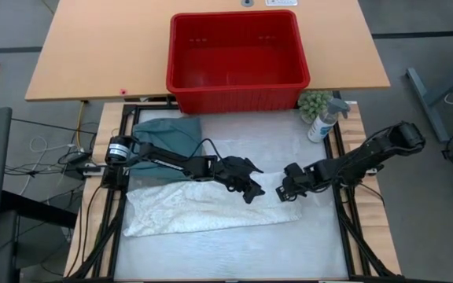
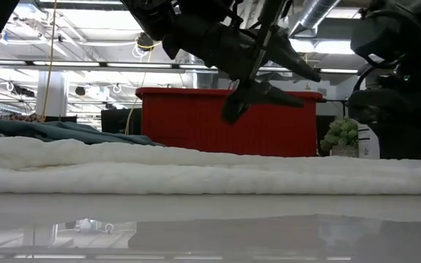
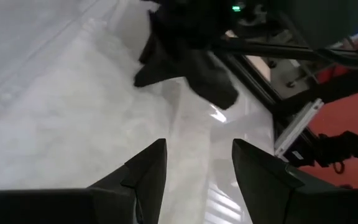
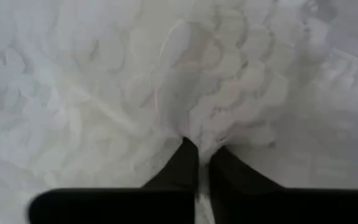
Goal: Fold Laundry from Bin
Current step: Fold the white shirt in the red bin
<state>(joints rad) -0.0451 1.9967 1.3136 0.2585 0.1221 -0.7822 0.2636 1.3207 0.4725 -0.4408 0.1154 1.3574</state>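
White textured cloth garment (image 1: 203,208) lies spread across the pale table mat (image 1: 234,251), in front of the bright red plastic bin (image 1: 237,59). Right gripper (image 4: 202,163) is pinched onto its right edge. Left gripper (image 1: 250,187) hovers above the cloth, fingers apart, empty. Dark teal-green garment (image 1: 167,134) lies just behind, near the bin.

Glossy red plastic bin (image 1: 237,55), textured white cloth garment (image 1: 203,208), seemingly wooden table (image 1: 101,47)

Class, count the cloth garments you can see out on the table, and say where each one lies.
2. The white garment lies spread across the middle of the table; the teal garment lies bunched behind it, near the red bin. More may be hidden beneath.
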